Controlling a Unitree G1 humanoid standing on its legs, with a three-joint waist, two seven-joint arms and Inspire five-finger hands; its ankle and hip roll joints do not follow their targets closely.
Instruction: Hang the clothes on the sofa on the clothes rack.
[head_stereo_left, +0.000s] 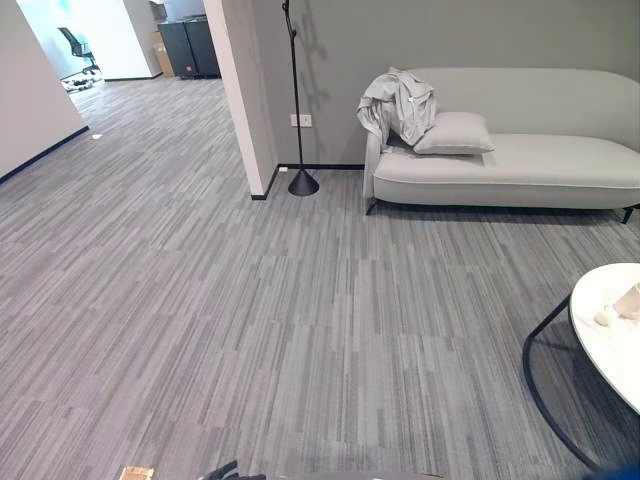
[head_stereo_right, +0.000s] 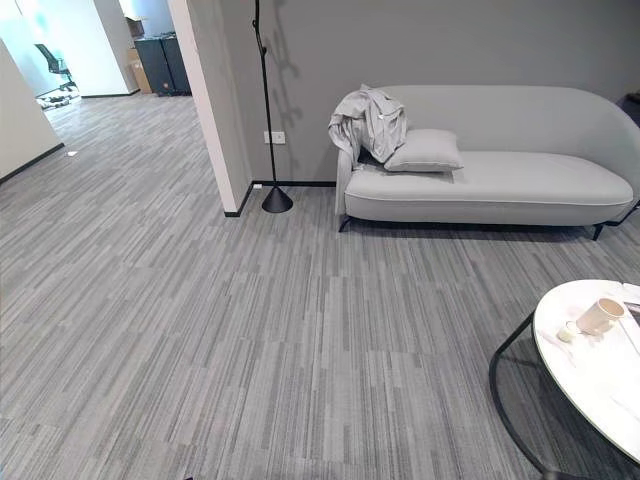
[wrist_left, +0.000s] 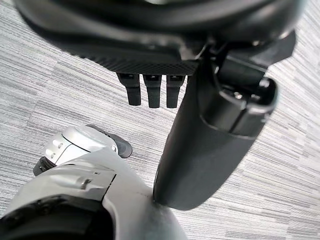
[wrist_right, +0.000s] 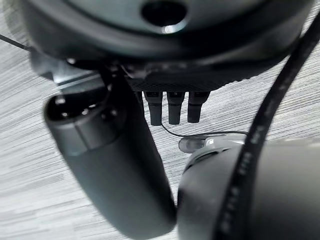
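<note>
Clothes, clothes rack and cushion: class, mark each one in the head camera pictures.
clothes (head_stereo_left: 398, 108), left eye view, middle of the bundle.
clothes rack (head_stereo_left: 295, 95), left eye view, on the pole.
cushion (head_stereo_right: 425, 150), right eye view, its centre.

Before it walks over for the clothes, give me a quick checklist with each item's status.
1. Grey jacket draped over the sofa arm: ok.
2. Clothes rack upright beside the sofa, nothing hung on its visible part: ok.
3. Carpet path to the sofa free: ok.
4. Left hand holding nothing, fingers straight: ok.
5. Right hand holding nothing: ok.
6. Round table with cup close on the right: not ok, steer clear.
</note>
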